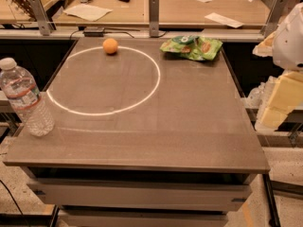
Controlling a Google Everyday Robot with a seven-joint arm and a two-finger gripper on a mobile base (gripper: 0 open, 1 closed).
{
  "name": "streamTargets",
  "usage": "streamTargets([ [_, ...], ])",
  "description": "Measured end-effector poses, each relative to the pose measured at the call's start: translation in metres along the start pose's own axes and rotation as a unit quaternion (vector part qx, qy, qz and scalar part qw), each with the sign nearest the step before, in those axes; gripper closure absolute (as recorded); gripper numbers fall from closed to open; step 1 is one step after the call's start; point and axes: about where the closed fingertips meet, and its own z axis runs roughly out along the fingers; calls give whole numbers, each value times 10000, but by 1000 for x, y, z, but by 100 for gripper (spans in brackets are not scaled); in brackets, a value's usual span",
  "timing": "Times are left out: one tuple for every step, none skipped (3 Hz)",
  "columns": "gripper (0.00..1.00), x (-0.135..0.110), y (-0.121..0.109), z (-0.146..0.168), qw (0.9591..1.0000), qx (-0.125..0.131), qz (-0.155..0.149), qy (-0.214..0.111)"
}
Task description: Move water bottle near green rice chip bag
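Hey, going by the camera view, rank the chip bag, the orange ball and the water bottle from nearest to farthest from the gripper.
The gripper hangs past the right edge of the table.
1. chip bag: back right corner, on the gripper's side.
2. orange ball: back, left of centre.
3. water bottle: far left edge, towards the front.

I find the clear ribbed plastic water bottle (24, 98) at the flat grey table's (189, 126) front-left edge, the flat green foil rice chip bag (191, 47) rear-right, and the white gripper (289, 37) beyond the right edge.
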Motion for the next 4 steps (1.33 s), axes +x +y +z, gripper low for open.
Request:
streamTargets([
  [0, 0, 0, 0, 10000, 0, 0, 0],
  [0, -2, 0, -2, 9999, 0, -3, -109],
  [0, 6, -3, 6, 9975, -56, 226, -670],
  [0, 7, -2, 26, 9864, -266, 408, -1570],
])
